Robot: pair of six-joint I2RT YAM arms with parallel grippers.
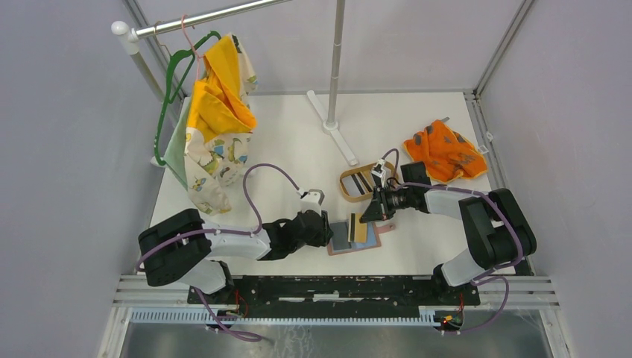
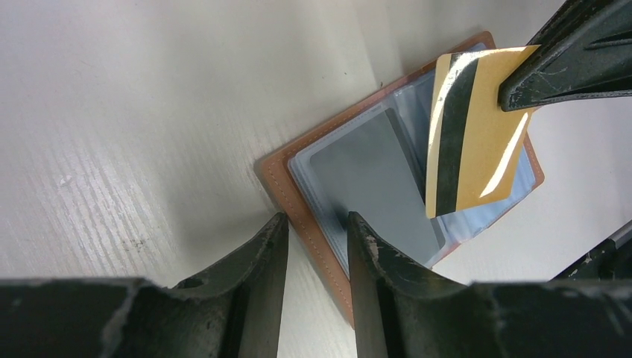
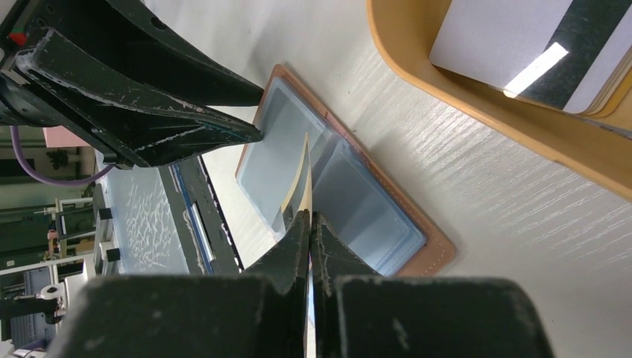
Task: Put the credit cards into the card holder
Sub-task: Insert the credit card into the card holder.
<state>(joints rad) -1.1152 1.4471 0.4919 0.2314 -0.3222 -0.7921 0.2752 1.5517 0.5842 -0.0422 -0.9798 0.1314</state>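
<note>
The card holder (image 1: 370, 242) lies open on the table, reddish-brown rim up, blue-grey pockets showing (image 2: 298, 160) (image 3: 358, 212). A dark grey card (image 2: 373, 179) sits in its left page. My left gripper (image 1: 326, 227) (image 2: 316, 220) is open and straddles the holder's left edge, with one fingertip (image 2: 356, 224) on the inside page and the other on the table. My right gripper (image 1: 370, 212) (image 3: 310, 216) is shut on a yellowish credit card with a black stripe (image 2: 477, 127) (image 3: 302, 171). It holds the card nearly flat over the holder's middle fold.
An oval light-wood tray (image 1: 347, 186) (image 3: 417, 74) behind the holder contains more cards, with a white black-striped one (image 3: 499, 37) on top. An orange patterned cloth (image 1: 445, 153) lies at the back right. Clothes on hangers (image 1: 216, 127) hang at the back left. A pole foot (image 1: 335, 123) stands at the back centre.
</note>
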